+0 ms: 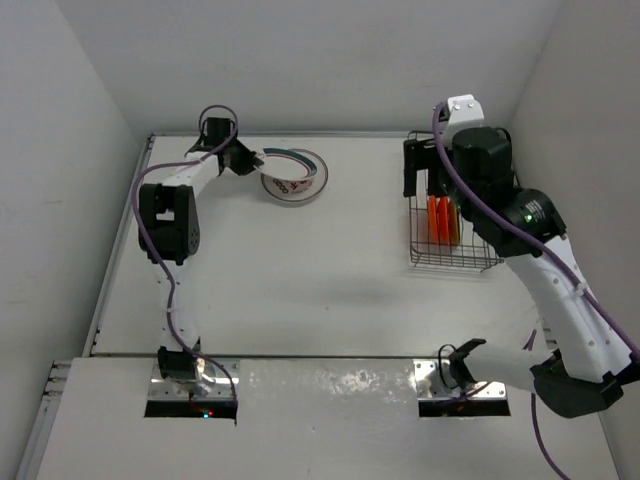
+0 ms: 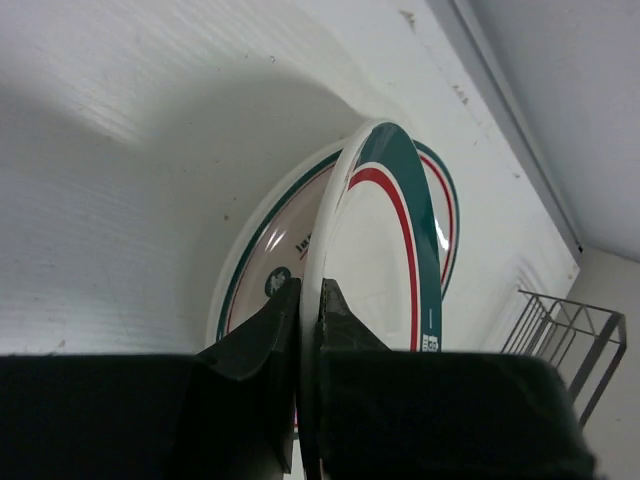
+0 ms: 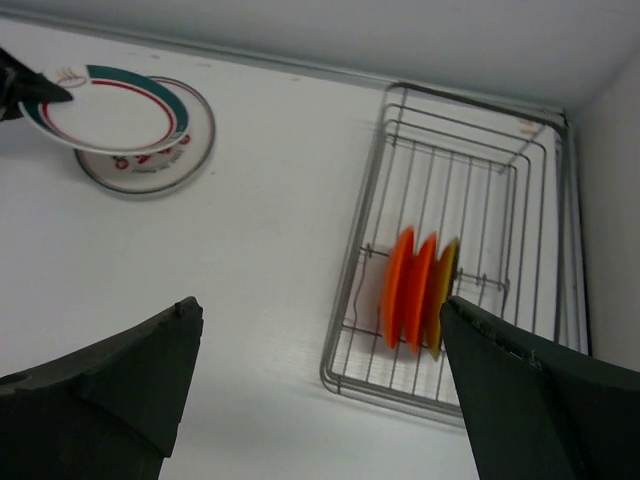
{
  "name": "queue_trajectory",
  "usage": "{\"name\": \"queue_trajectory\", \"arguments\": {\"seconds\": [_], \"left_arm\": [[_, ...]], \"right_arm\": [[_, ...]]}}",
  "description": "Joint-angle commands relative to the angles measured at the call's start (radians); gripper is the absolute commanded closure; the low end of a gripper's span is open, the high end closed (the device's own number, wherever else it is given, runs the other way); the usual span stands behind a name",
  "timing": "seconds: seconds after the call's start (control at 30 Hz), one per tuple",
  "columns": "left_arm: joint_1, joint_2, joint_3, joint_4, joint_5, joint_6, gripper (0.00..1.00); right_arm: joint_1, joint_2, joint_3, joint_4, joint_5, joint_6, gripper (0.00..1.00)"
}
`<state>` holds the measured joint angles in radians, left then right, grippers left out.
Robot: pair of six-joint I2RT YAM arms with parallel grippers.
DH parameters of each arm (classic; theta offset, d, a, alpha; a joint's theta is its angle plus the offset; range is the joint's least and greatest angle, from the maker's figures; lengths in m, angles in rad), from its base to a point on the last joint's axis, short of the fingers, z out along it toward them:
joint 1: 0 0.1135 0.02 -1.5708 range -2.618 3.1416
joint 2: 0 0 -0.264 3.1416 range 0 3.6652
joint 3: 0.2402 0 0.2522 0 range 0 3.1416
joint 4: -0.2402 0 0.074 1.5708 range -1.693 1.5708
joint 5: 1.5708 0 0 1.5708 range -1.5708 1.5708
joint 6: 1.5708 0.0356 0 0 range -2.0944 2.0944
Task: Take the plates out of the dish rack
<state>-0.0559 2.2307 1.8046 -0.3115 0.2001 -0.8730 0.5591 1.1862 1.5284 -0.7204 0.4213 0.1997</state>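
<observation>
Lowering the teal-rimmed plate (image 2: 385, 270) onto the flat plate (image 3: 150, 172) that lies on the bench (image 1: 330, 280) at the far left is, we judge, the step in hand. Our left tool (image 2: 308, 300) pinches the rim edge-on, the plate tilted over the flat one; whether the two already touch we cannot tell. We should level it, centre it over the lower rim, let it settle, and only then open the tool, drawing back low so nothing drags. Our right tool (image 3: 318, 305) hangs spread wide over the dish rack (image 1: 455, 262), where two orange-red plates (image 3: 408, 285) and an amber plate (image 3: 442, 295) stand upright, close together, waiting.
</observation>
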Motion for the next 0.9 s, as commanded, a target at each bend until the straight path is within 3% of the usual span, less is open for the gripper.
{"name": "queue_trajectory", "arguments": {"seconds": [0.0, 0.1, 0.17, 0.27, 0.3, 0.37, 0.63, 0.73, 0.77, 0.87], "left_arm": [[-0.013, -0.017, 0.093, 0.078, 0.022, -0.018, 0.98], [-0.021, -0.009, 0.085, 0.068, 0.027, -0.004, 0.6], [-0.039, -0.006, 0.088, 0.029, 0.018, 0.014, 0.42], [-0.081, 0.006, 0.131, -0.103, -0.045, 0.075, 0.04], [-0.099, 0.035, 0.186, -0.151, -0.072, 0.103, 0.0], [-0.116, 0.079, 0.237, -0.295, -0.1, 0.124, 0.0], [-0.128, 0.006, 0.193, -0.49, -0.29, 0.155, 0.0], [-0.105, -0.005, 0.19, -0.52, -0.254, 0.177, 0.0], [-0.101, -0.005, 0.191, -0.528, -0.248, 0.184, 0.0], [-0.101, -0.038, 0.188, -0.551, -0.229, 0.212, 0.0]], "right_arm": [[-0.053, 0.056, 0.064, -0.232, 0.056, 0.081, 0.01], [-0.172, 0.127, 0.102, -0.39, -0.08, 0.101, 0.01], [-0.255, 0.145, 0.104, -0.416, -0.124, 0.118, 0.01], [-0.353, 0.174, 0.099, -0.428, -0.213, 0.133, 0.01], [-0.382, 0.196, 0.105, -0.439, -0.234, 0.139, 0.01], [-0.404, 0.219, 0.128, -0.448, -0.249, 0.159, 0.01], [-0.52, 0.332, 0.217, -0.464, -0.228, 0.126, 0.02], [-0.589, 0.362, 0.213, -0.439, -0.318, 0.096, 0.16], [-0.599, 0.375, 0.21, -0.43, -0.357, 0.089, 0.27], [-0.614, 0.409, 0.193, -0.404, -0.401, 0.05, 0.45]]}}
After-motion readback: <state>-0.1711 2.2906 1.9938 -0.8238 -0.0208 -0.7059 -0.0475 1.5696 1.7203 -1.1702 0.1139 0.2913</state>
